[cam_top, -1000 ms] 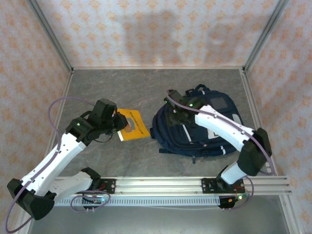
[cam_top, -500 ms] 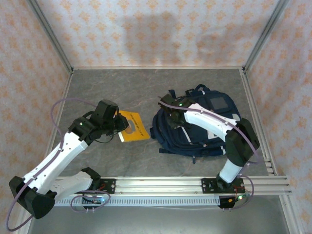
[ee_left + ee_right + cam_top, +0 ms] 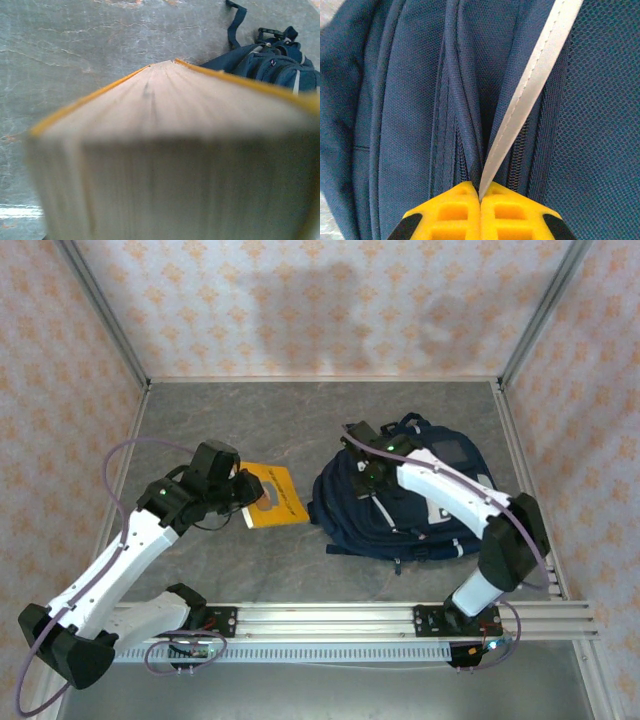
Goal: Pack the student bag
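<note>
Care: right gripper, pinched shut on navy white-striped fabric student bag, should lift the seam slowly; left gripper clamps yellow-covered book, centre-left.

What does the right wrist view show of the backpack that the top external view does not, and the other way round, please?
Right wrist: the right gripper pinched shut on the student bag's pale strip, beside a zip. Top external: the bag's full outline on the table, and the left gripper holding a yellow book beside it. Both: the right gripper on the navy bag.
</note>
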Robot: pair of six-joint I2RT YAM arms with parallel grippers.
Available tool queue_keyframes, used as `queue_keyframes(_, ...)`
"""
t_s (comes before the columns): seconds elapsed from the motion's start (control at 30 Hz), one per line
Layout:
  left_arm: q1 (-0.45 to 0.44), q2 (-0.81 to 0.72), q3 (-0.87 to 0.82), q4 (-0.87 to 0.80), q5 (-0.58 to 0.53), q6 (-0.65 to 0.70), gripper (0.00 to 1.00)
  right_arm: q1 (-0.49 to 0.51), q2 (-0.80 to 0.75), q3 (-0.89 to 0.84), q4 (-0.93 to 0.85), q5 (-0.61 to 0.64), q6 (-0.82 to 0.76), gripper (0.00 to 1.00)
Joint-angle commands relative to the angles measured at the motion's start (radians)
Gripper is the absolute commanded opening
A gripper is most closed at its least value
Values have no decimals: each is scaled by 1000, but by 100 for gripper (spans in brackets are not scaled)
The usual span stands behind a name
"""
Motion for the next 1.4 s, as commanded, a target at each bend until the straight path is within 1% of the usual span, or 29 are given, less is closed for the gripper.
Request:
queue_keyframes(0.0,9,6,61,107,54,29,0,-15,-81,35,-19,-22,-2,0)
queue_keyframes(0.07,9,13,78,110,58,52,0,-20,-107,33,-20,-29,-7,0)
queue_keyframes(0.2,27,7,77,124,71,72,0,-47,-177,-7,19,-89,5,0)
queue_keyframes(0.33,45,-3,27,211,160,62,0,-96,-244,-40,58,-180,15,0)
queue_keyframes(0.43,46,9,-17,286,225,32,0,-107,-269,-45,64,-204,9,0)
queue_keyframes(0.53,46,18,-85,434,294,-32,0,-107,-285,-50,66,-227,1,0)
queue_keyframes(0.7,43,49,-157,603,324,-113,0,-109,-314,-62,87,-252,4,0)
queue_keyframes(0.87,8,151,-222,860,347,-220,0,-113,-327,-64,92,-264,19,0)
queue_keyframes(1.0,-30,238,-228,1043,384,-300,0,-115,-333,-62,96,-268,41,0)
queue_keyframes(1.03,-36,252,-227,1082,392,-317,0,-115,-332,-56,94,-262,46,4)
queue_keyframes(1.07,-41,256,-227,1112,396,-329,0,-115,-325,-43,81,-243,51,17)
queue_keyframes(1.13,-43,250,-227,1141,391,-338,0,-115,-312,-7,45,-193,60,36)
queue_keyframes(1.17,-42,245,-227,1147,389,-338,0,-115,-304,18,26,-180,60,40)
queue_keyframes(1.2,-42,240,-226,1150,387,-336,0,-115,-297,39,10,-173,62,40)
queue_keyframes(1.3,-43,231,-232,1154,389,-336,0,-110,-267,107,-24,-191,98,41)
queue_keyframes(1.37,-43,231,-237,1155,388,-339,0,-85,-229,154,-50,-211,110,41)
